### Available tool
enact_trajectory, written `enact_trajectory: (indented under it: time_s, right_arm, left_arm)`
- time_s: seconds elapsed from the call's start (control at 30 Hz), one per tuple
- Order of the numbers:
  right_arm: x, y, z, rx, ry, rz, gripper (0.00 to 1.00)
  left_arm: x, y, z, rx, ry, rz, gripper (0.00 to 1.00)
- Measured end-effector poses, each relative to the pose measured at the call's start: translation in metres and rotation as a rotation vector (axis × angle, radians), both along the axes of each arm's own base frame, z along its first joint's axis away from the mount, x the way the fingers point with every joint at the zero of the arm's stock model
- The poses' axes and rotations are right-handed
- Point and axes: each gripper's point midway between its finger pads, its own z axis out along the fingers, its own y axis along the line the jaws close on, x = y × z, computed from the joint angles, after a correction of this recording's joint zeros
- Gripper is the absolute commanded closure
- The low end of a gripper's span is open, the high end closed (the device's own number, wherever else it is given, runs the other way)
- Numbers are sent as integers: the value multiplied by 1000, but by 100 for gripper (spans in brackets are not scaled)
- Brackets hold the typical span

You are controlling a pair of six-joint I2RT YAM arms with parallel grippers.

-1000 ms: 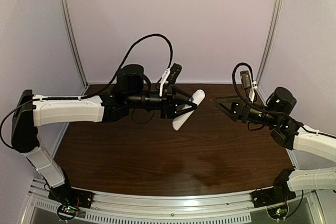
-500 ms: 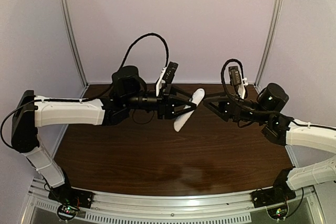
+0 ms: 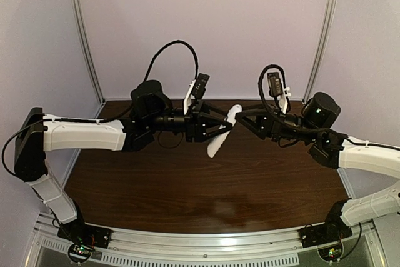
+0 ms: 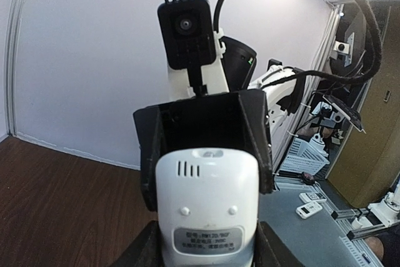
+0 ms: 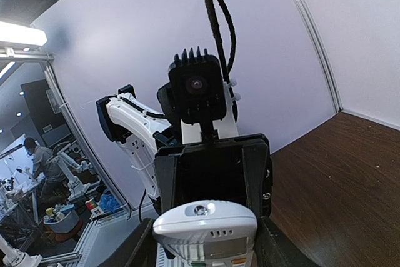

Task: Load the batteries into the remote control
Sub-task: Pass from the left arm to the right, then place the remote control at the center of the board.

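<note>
The white remote control (image 3: 221, 136) hangs tilted above the table, its back label toward the left wrist camera (image 4: 208, 207). My left gripper (image 3: 223, 130) is shut on its upper part, fingers on both long sides. My right gripper (image 3: 240, 117) faces the left one and has its fingers against both sides of the remote's top end, where the small lens and the display show (image 5: 206, 226). In each wrist view the other gripper's black body stands right behind the remote. The batteries are out of view.
The dark wooden table (image 3: 206, 186) lies below both arms, with a pale back wall and metal frame posts (image 3: 322, 35) at its corners. Past the table's edge, small white remotes (image 4: 310, 207) lie on a grey bench.
My right arm has swung left and reached the remote's top end, and its jaws have narrowed onto it. The left gripper has kept its hold and shifted only slightly.
</note>
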Motion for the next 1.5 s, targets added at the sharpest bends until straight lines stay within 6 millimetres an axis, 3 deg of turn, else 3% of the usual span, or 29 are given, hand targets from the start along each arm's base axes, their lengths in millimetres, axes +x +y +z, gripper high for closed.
enact_trajectory:
  time_s: [0.17,0.37,0.43,0.53,0.7,0.8,0.9,1.07,1.17,1.33,1.5]
  right_arm:
    - [0,4,-5,-14,7,3,47]
    - [4,5,-8,-30,1,-20,67]
    - [4,5,-8,-31,0,-20,72]
    - [5,5,-9,-33,3,-21,78]
    - [7,6,-13,-65,23,-25,83]
    - [12,6,-23,-114,50,-49,86]
    - [24,-1,-43,-199,99,-103,88]
    - [46,-10,-79,-382,184,-204,91]
    - [56,-12,-109,-517,247,-238,91]
    - [64,-15,-169,-756,356,-263,91]
    - [61,-16,-210,-958,405,-264,91]
  left_arm:
    - [-1,-2,-4,6,12,-8,76]
    - [2,-3,-8,17,41,-4,76]
    - [2,-3,-8,18,42,-3,72]
    - [2,-3,-9,19,43,-3,51]
    - [6,-2,-13,30,39,15,7]
    - [13,9,-23,57,54,53,3]
    - [35,35,-31,100,74,152,3]
    - [71,85,-12,109,47,367,2]
    - [83,103,-8,119,45,458,3]
    - [102,117,-38,213,110,567,3]
    - [108,124,-70,305,159,622,3]
